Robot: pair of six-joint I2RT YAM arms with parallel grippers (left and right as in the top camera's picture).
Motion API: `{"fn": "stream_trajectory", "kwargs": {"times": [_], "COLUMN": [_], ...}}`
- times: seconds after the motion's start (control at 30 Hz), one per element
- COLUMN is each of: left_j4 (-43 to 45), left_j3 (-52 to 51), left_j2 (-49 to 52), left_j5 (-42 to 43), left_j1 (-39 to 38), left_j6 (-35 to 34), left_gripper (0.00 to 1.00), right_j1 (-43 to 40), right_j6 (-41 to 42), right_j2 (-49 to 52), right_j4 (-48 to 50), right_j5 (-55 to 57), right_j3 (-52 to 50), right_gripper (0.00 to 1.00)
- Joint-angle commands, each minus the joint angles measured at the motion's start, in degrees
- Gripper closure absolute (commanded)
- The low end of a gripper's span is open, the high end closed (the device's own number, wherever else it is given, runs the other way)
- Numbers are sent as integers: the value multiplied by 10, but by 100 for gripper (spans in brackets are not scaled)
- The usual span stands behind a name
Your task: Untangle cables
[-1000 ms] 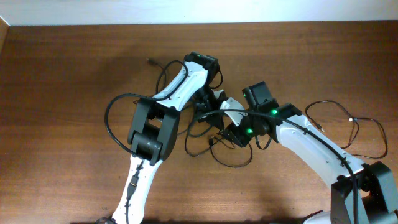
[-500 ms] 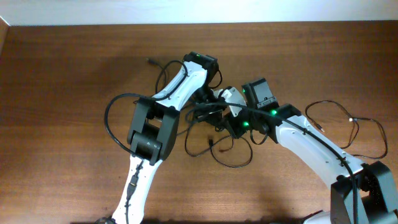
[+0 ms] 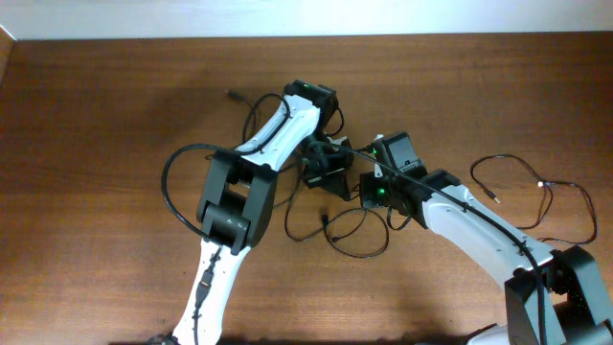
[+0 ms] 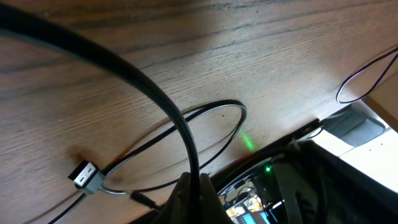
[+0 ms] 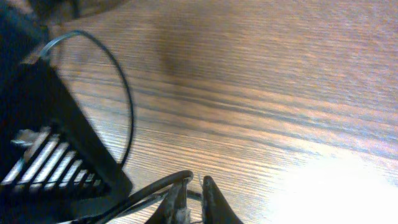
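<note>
Overhead, the cables [image 3: 326, 220] lie looped at mid-worktop [image 3: 115, 115] beneath both arms; left wrist view, the left hand [image 4: 191, 190] is pinched tight on one of them near a grey plug [image 4: 84, 175]; right wrist view, the right hand [image 5: 193, 196] is narrow, nipping another.

On the table [image 3: 115, 115], the cables [image 3: 362, 256] lie at the overhead frame's centre, partly under the left gripper [image 3: 329, 174] and the right gripper [image 3: 358, 184] beside it (nearly touching), with a further cable [image 3: 540, 182] well apart at right.
</note>
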Motion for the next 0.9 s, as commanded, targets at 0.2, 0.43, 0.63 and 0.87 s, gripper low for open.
{"fn": "stream_trajectory", "kwargs": {"times": [0.2,0.43,0.63,0.87], "left_j4": [-29,-29,-28,-28], "left_j3": [4,4,4,4], "left_j2": [7,7,7,7], "left_j5": [2,2,2,2], "left_j1": [7,7,7,7], "left_j6": [46,46,46,46], "left_gripper": [100,100,100,100], "right_j1": [-103,-103,-101,-101], "right_j6": [-77,-275,-301,-301], "right_j2": [3,3,3,3], "right_j4": [-18,-33,-77,-108], "right_j5": [-108,-337,-345,-360], "right_j3": [-4,-4,-4,-4], "right_gripper": [90,68,64,56]}}
